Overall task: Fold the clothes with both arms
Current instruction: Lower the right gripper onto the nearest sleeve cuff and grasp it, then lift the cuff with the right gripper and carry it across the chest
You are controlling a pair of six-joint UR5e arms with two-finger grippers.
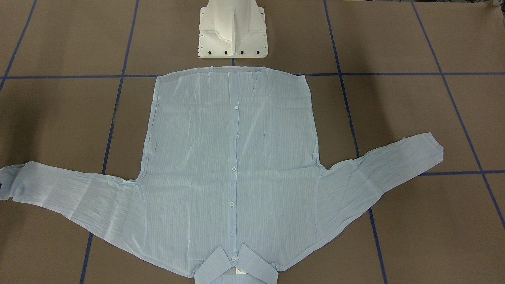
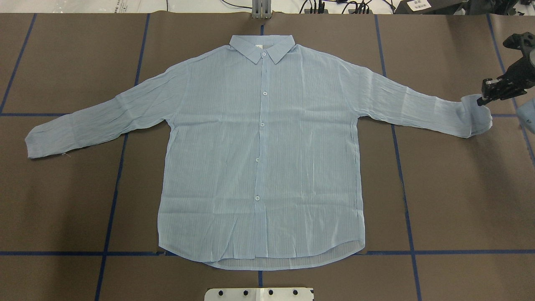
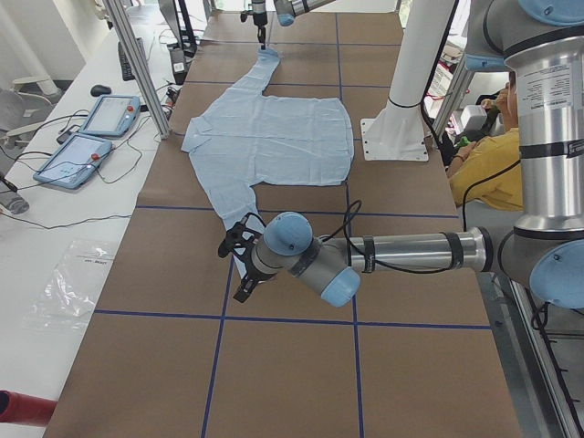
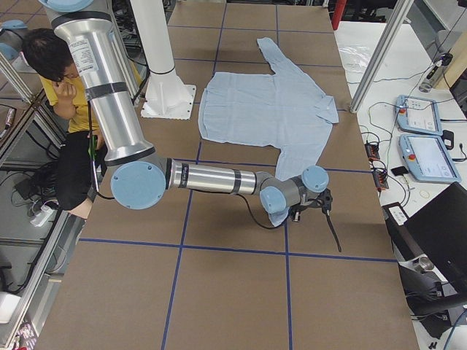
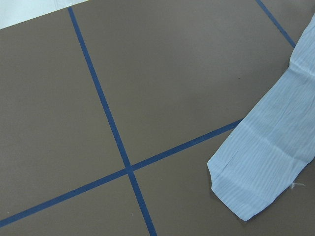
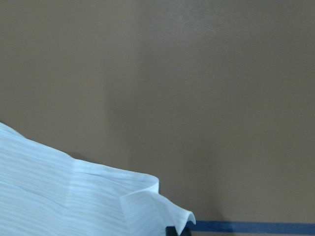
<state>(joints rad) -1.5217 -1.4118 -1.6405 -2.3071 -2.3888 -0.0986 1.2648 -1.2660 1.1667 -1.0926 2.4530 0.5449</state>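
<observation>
Just beyond the white base the shirt lies flat, buttons up, hem near, collar far. At its right cuff the right gripper seems pinched on the lifted edge; the left gripper hovers by the left cuff, its opening impossible to tell. The right gripper should hold its cuff edge squarely, then carry its sleeve inward alone, low.

Brown table, two blue tape lines crossing low, left of centre. Pale blue striped shirt sleeve lies flat at lower right, over one line; cuff end points down-left, short slit showing.
</observation>
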